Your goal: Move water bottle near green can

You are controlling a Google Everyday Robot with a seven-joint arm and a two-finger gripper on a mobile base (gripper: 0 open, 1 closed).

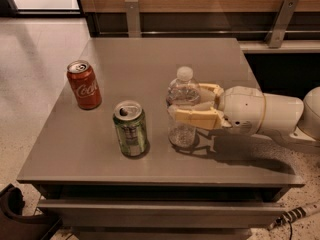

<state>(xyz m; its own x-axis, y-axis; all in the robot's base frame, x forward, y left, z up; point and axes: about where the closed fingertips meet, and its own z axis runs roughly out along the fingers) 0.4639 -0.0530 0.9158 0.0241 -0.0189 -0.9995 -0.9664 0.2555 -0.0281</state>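
Placement is the step you are working through, I judge. Nearest you, the green can [130,129] is standing on the bench [240,171]. Just right of it, near but apart, the water bottle [183,109] is standing upright, your tool [187,103] clamping its body from the right. Next you are needing a gentle release. Farther back-left, the red can [84,84] is standing well clear.

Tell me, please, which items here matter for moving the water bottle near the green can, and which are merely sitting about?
Part of the job:
- water bottle, upright, right of the cans
- green can, near the front edge
- end effector, closed around the bottle from the right

Just lying about:
- red Coca-Cola can, at the left
- table holding everything
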